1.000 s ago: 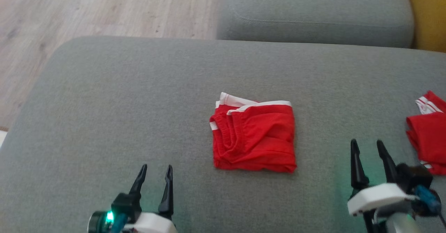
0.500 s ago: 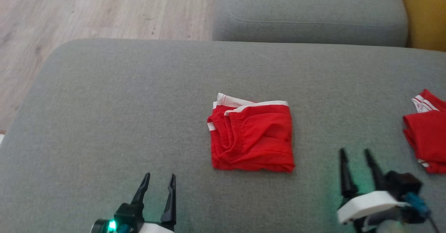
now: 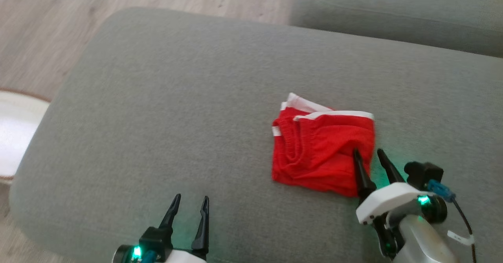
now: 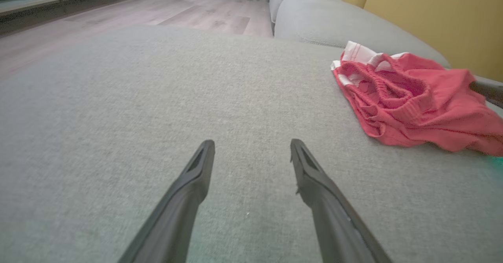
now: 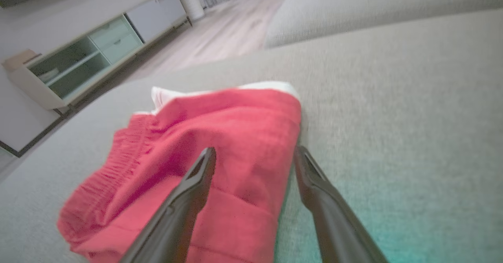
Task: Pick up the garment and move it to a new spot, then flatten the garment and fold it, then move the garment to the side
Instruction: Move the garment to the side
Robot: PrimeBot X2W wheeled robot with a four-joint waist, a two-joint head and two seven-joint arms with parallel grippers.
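Right claw (image 3: 368, 159), wide, straddles the folded red fabric garment (image 3: 314, 153) edge, likely to lift it; left claw (image 3: 190, 208) wide, lower left.

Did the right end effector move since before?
Yes. The right end effector went left toward the red garment. It stood apart before; now, open, it straddles the garment's right edge.

No readable text, label or number shows on anything.
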